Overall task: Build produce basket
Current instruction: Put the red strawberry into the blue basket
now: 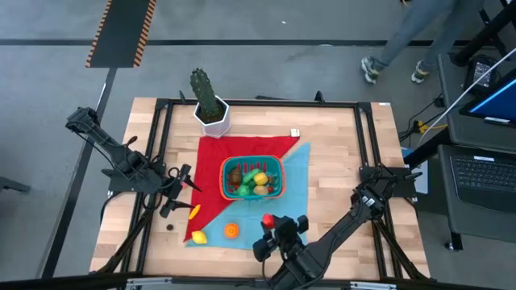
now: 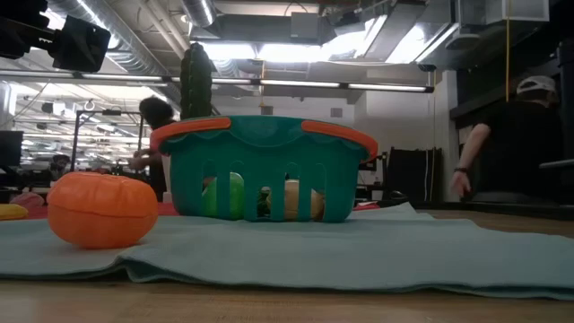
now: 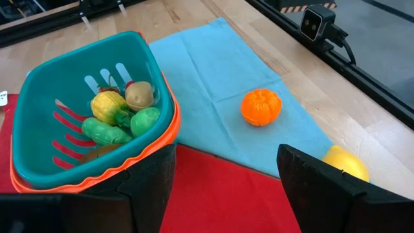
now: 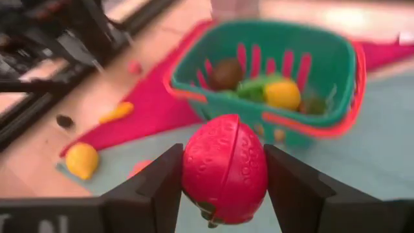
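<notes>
right gripper (image 4: pixel 224 171): squeezing a red strawberry (image 4: pixel 224 169) between its fingers, just in front of the basket (image 1: pixel 252 178) | left gripper (image 1: pixel 179 187): open, holding nothing, beside the basket | basket: on the cloth, some produce inside

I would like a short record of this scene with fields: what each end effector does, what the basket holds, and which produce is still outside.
right end effector: shut on the red strawberry, near the front of the table, short of the basket
left end effector: open, empty, beside the basket's left side
basket contents: yellow, green and brown pieces; exact count unclear
produce outside: orange tangerine on the teal cloth, lemon, small orange-yellow piece at the red cloth's edge
other: cactus pot behind the cloths
</notes>
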